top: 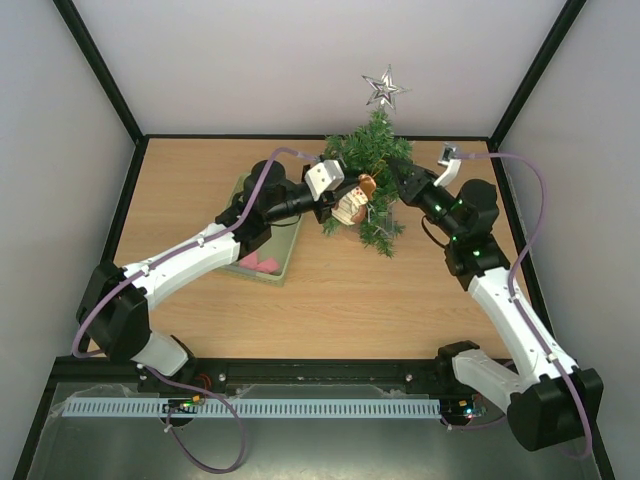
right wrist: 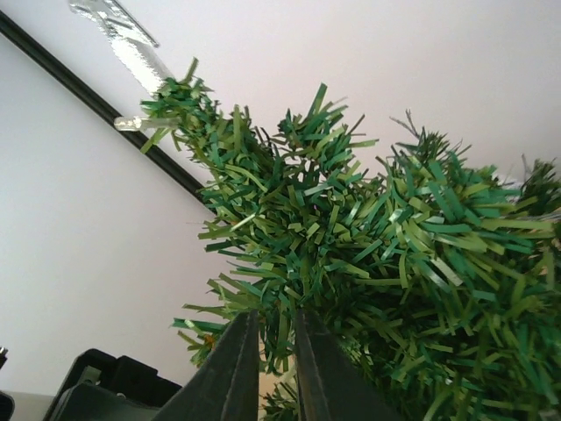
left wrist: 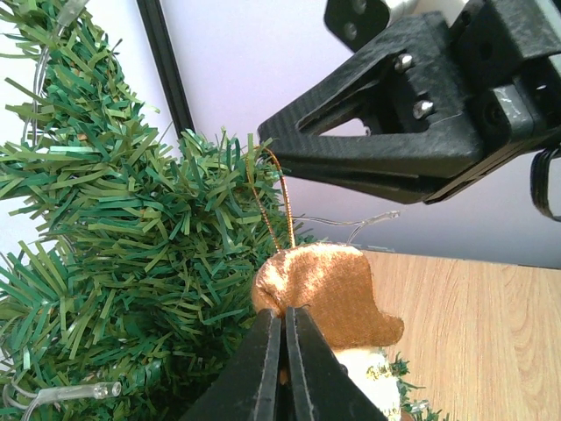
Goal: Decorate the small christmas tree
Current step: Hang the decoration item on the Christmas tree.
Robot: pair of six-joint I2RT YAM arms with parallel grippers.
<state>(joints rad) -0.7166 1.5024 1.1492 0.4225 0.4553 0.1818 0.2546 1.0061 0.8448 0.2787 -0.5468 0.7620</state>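
Note:
The small christmas tree (top: 372,152) stands at the back middle with a silver star (top: 383,88) on top. My left gripper (top: 335,205) is shut on a soft figure ornament (top: 352,203) with a brown cap and holds it against the tree's front. In the left wrist view my gripper (left wrist: 284,314) pinches the cap (left wrist: 329,285), and the gold hanging loop (left wrist: 273,197) rises beside a branch (left wrist: 114,228). My right gripper (top: 400,185) reaches in from the right. In the right wrist view its jaws (right wrist: 276,320) are nearly closed on the needles of a branch (right wrist: 368,254).
A pale green basket (top: 290,255) holding pink items sits left of the tree, under my left arm. A string of clear lights (left wrist: 88,391) runs through the branches. Black frame posts and white walls enclose the table.

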